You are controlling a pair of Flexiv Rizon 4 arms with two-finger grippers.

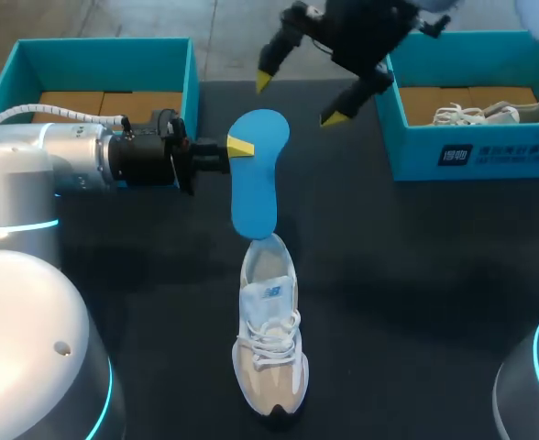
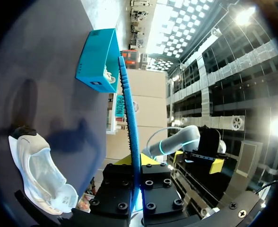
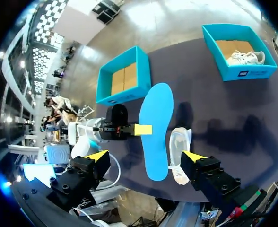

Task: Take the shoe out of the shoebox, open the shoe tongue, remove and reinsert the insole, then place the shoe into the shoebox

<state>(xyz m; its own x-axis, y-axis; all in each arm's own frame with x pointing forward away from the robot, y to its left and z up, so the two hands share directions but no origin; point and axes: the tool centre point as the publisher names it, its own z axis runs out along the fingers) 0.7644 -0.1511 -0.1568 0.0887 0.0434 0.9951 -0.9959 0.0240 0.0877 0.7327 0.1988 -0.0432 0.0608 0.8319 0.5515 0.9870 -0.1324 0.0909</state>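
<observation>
1. Head view, principal item: flat blue foam insole (image 1: 254, 183), foot-shaped with rounded ends, held lengthwise above the black table (image 1: 416, 275). Its lower end only overlaps the collar of the shoe in this view; it is held clear above the shoe and has not entered. Judged to be the reinsertion step
2. Holder: the left gripper (image 1: 237, 147), clamped on the insole's side edge near the end farther from the shoe, likely so that the other end is free to feed in. The left wrist view shows the sheet edge-on between the fingers, thin and faintly ridged
3. Attendant: the right gripper (image 1: 297, 99), fingers spread wide and holding nothing, above the insole's far end and apart from it; probably placed to steady or guide
4. White and beige mesh sneaker (image 1: 269, 339) with white laces, upright on its sole on the table, toe toward the robot
5. Left-hand teal cardboard shoebox (image 1: 104, 46), brown liner only; the likely destination
6. Right-hand teal shoebox (image 1: 476, 151), containing a second white shoe (image 1: 485, 115)
</observation>
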